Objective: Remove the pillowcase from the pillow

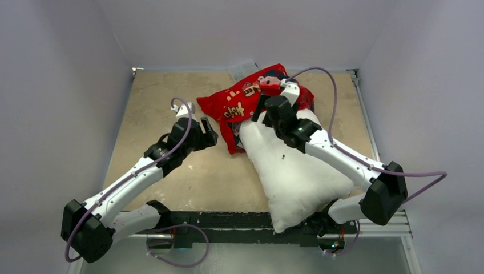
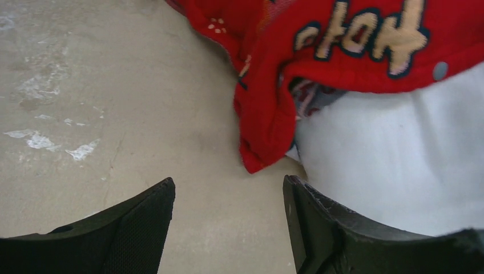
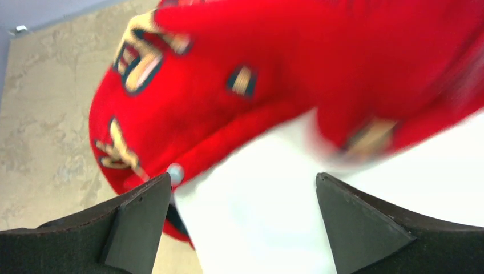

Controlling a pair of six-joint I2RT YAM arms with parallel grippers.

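Pillowcase (image 1: 242,103): bunched over far end of pillow (image 1: 297,171), long axis left-to-right. Right tool (image 3: 242,177) above hem, nearer; left tool (image 2: 228,181) just short of corner. Both spread wide, holding nothing.

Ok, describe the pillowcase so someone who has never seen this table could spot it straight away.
On the tan table, find the big plain white pillow lying diagonally from the near edge toward the back. Bunched over its far end is the pillowcase. It is the only bright red thing there, crumpled fabric with cream, dark-outlined lettering.
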